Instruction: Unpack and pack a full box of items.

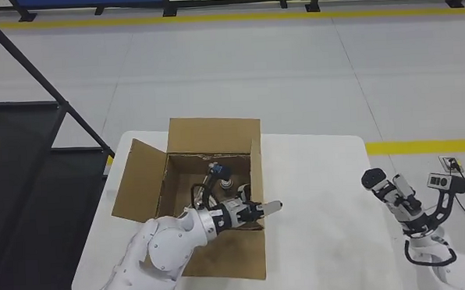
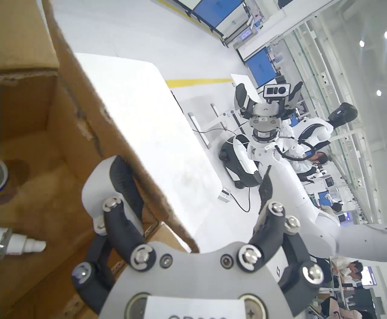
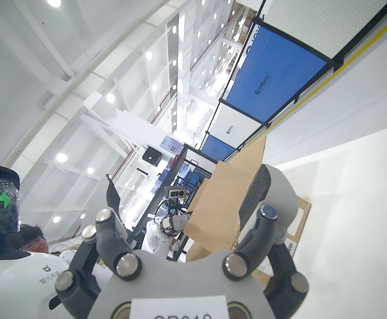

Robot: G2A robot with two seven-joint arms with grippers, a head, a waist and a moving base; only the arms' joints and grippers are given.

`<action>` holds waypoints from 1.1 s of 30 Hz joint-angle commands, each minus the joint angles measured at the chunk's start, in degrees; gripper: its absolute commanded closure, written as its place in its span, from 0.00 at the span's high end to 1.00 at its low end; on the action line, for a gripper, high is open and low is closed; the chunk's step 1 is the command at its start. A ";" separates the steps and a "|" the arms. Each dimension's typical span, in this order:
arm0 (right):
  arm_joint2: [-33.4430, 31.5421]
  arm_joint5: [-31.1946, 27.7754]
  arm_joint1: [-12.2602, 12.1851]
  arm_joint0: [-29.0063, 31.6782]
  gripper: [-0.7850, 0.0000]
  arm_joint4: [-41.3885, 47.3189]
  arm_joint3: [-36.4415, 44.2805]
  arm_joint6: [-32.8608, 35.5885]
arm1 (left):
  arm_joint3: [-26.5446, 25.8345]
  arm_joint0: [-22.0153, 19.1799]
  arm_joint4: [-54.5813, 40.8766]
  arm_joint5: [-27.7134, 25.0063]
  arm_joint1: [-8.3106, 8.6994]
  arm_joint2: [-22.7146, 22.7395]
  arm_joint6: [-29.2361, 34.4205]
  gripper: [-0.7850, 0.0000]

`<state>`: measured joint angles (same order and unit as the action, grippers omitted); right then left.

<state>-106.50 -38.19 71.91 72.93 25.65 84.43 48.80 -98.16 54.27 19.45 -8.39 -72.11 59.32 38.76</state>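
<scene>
An open cardboard box (image 1: 215, 135) stands on the white table (image 1: 322, 219). Inside it lie a small can and other small items; a white spray nozzle (image 2: 25, 245) rests on the box floor. My left gripper (image 1: 259, 208) (image 2: 193, 172) is open and straddles the box's right wall (image 2: 99, 133), one finger (image 2: 121, 178) inside and the other outside, nothing clamped. My right gripper (image 1: 386, 183) (image 3: 186, 178) hangs open and empty at the table's right edge, tilted upward, well apart from the box (image 3: 217, 205).
The box's left flap is folded outward, sticking out over the table. A black metal rack (image 1: 24, 193) stands left of the table. Bare tabletop lies between the box and the right arm.
</scene>
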 commanded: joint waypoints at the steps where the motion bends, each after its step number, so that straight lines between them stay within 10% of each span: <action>1: -1.35 -0.57 -0.24 0.70 1.00 1.13 -0.19 0.01 | 1.45 -1.68 0.09 0.55 -0.61 -2.82 -0.51 1.00; 19: -3.63 1.47 -2.07 1.50 1.00 1.91 -3.02 1.63 | 16.45 -11.53 -4.42 3.00 -5.27 -13.55 -2.06 1.00; 26: -1.41 1.74 -2.47 0.95 1.00 -1.56 2.15 1.68 | 7.05 -5.01 -4.13 0.77 -3.02 -5.16 -2.88 1.00; 33: 3.89 3.80 -2.63 -0.12 1.00 -11.04 13.17 -0.08 | -10.66 10.92 -3.66 -3.77 0.78 13.28 -4.70 1.00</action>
<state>-103.50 -34.53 69.26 72.93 16.32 95.99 49.09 -106.44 62.34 15.77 -11.50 -71.76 69.12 34.46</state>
